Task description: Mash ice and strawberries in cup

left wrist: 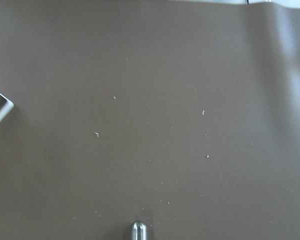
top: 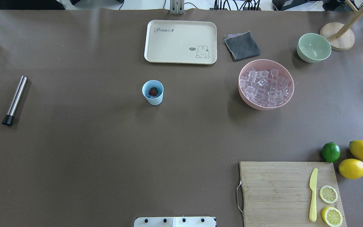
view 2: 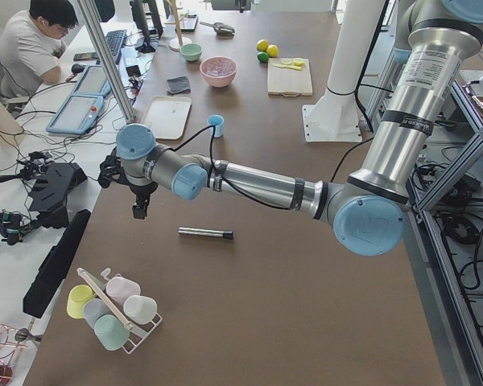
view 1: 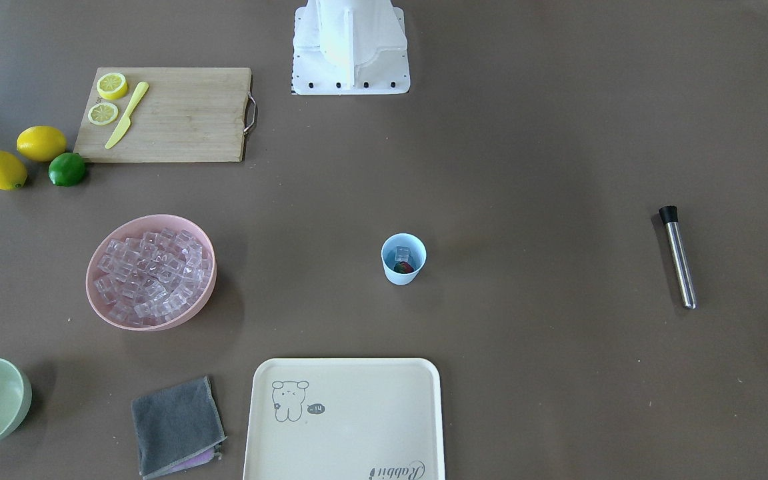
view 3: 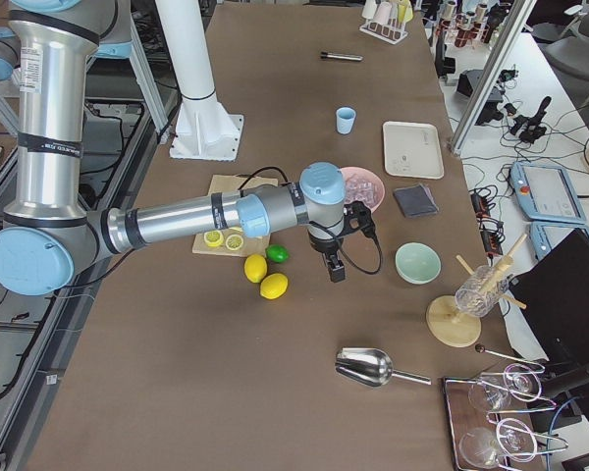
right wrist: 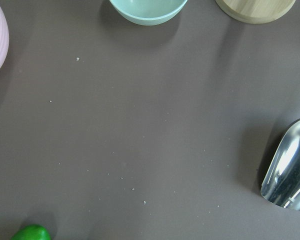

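Cup (view 1: 403, 259): light blue, upright, approx. centre of table (view 1: 544, 373), well apart from all other items. The open space around it prob. lets either gripper come in from above.
Strawberry (view 1: 403, 268): inside cup, at bottom, whole; red w/ green top visible.
Ice (view 1: 402, 254): one clear cube seen in cup, touching strawberry on its robot side; any further cubes cannot be made out. Bulk stock fills pink bowl (view 1: 154, 218), on robot's right of cup.
Muddler (view 1: 679, 257): steel rod w/ black end cap, lying flat far out on robot's left, well apart from cup, ungrasped. Judged to be the mashing tool; its placement suggests a left-side pick.
L gripper (view 2: 138, 207): hangs above table just beyond muddler's plain end, pointing down, nothing visibly held. Jaw state: open. L wrist cam shows bare table w/ rod's rounded tip at bottom edge.
R gripper (view 3: 334, 267): hangs over table between lime (view 3: 277, 253), pink bowl and green bowl (view 3: 417, 263), well clear of cup. Jaw state: open.
Step (judged): cup looks loaded; mash not begun. Next move prob. L gripper down onto rod.
Risk (judged): round rod may roll on contact. Light cup may tip or slide under mashing force unless steadied.
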Robot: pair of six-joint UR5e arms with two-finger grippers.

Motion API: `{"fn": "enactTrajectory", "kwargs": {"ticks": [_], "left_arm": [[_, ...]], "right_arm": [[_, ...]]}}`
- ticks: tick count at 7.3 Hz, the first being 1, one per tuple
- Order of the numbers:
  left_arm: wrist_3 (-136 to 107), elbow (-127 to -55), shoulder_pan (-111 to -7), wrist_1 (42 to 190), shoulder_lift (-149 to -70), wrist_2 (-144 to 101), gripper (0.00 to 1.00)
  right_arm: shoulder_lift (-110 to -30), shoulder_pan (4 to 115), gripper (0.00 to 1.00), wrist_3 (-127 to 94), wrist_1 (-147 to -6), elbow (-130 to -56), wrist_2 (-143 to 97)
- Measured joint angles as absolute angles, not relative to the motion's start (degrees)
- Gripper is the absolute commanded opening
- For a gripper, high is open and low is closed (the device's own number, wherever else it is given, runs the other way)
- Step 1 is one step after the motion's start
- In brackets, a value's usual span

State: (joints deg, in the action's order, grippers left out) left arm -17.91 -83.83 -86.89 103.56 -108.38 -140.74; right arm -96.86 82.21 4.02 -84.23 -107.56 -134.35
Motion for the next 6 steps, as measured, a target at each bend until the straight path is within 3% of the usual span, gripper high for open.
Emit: {"fn": "enactTrajectory", "kwargs": {"ticks": [3,6], "left_arm": [[-13.77,-89.34,-89.54,97.11,-106.44,-141.14,0.98],[-11.2,-89.5,-89.4,95.92,-105.55,-137.97,0.98]], "right_arm": [[-96.19,86.29,0.99,8.14,-86.05,-105.5,-134.58],[-96.31,90.45,0.99,8.72,-86.94,-107.12,-135.8]]}}
